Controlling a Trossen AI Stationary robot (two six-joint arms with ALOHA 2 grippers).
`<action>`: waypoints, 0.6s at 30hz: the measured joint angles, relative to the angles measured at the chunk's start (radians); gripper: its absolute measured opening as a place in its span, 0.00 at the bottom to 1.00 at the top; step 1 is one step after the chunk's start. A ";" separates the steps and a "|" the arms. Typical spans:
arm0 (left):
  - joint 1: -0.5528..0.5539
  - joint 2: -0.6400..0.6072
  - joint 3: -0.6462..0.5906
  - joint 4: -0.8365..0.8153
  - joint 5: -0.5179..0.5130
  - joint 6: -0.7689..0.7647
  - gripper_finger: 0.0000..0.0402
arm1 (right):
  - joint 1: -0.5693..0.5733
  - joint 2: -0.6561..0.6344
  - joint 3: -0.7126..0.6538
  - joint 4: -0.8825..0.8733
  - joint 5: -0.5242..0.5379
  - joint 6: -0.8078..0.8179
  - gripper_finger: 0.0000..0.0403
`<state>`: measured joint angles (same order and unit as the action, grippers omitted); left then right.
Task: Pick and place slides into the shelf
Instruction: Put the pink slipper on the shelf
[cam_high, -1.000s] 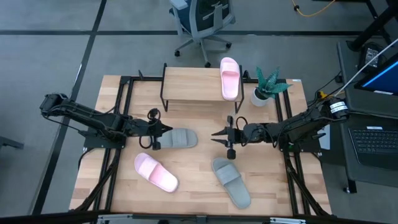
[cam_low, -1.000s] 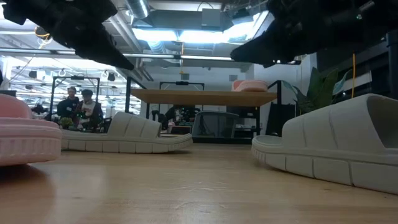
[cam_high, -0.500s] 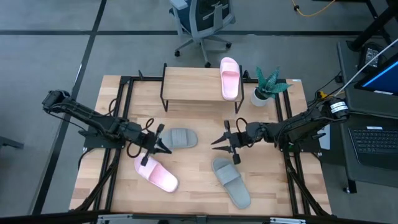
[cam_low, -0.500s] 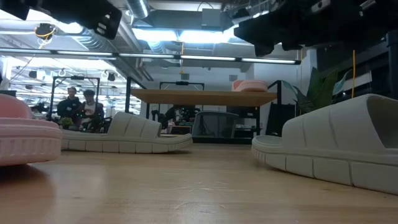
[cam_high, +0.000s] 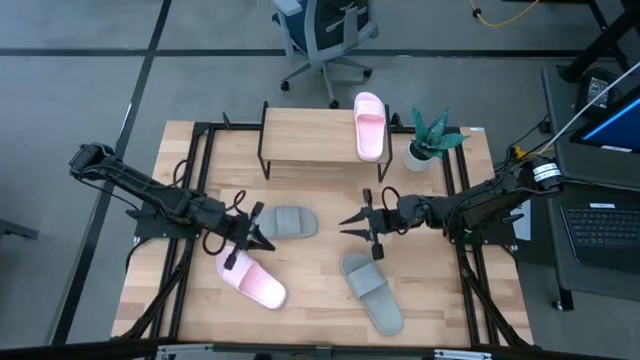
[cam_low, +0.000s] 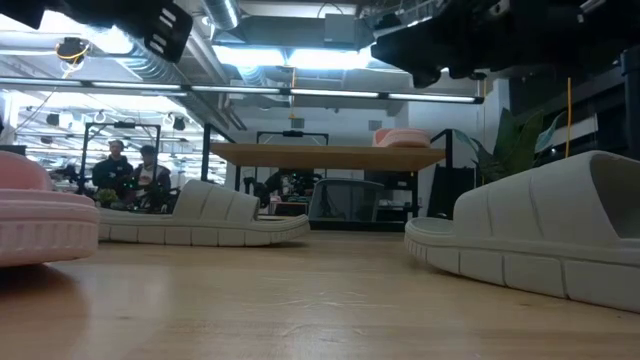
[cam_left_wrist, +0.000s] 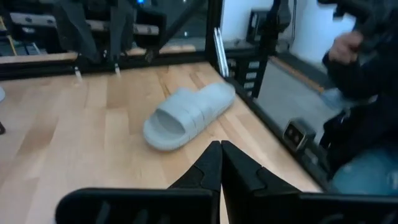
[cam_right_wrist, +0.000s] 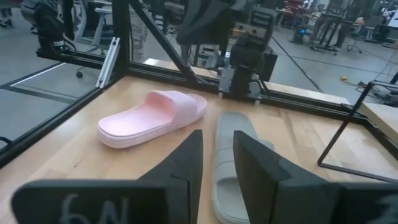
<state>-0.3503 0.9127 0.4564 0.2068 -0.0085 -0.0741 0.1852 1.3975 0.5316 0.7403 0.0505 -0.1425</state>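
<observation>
- Slides first, near to far: one grey slide (cam_high: 372, 292) lies at the table's front right; one pink slide (cam_high: 252, 277) at the front left; a second grey slide (cam_high: 287, 222) sits mid-table; a second pink slide (cam_high: 370, 126) already rests on the right end of the shelf (cam_high: 308, 135) at the back.
- Our left gripper (cam_high: 258, 237) hangs between the near pink slide and the middle grey one, its fingers pressed together and holding nothing; our right gripper (cam_high: 352, 222) hovers behind the near grey slide with a narrow gap between its fingers, also empty.
- Risks as we judge them: the two grippers point at each other across the middle grey slide, so reaching for it together could make them collide; closed fingers would only push a soft slide along the boards; the right gap looks narrow for a thick sole or strap.
- Around the work: a potted plant (cam_high: 430, 138) stands just beside the shelf's right end, near the placed slide, and could be knocked; black frame rails border the table; an office chair (cam_high: 325, 35) stands beyond.
</observation>
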 joint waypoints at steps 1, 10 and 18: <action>0.000 0.000 0.000 0.018 0.000 -0.003 0.00 | 0.000 0.000 0.000 -0.002 0.000 0.000 0.22; -0.041 -0.006 0.013 0.058 -0.028 -0.121 0.00 | 0.000 0.000 0.000 -0.002 0.000 0.006 0.22; -0.204 0.020 0.216 -0.221 -0.278 -0.208 0.00 | 0.001 -0.002 0.000 -0.012 0.000 0.004 0.22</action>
<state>-0.5540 0.9329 0.6720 -0.0138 -0.2861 -0.2825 0.1864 1.3956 0.5316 0.7286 0.0509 -0.1389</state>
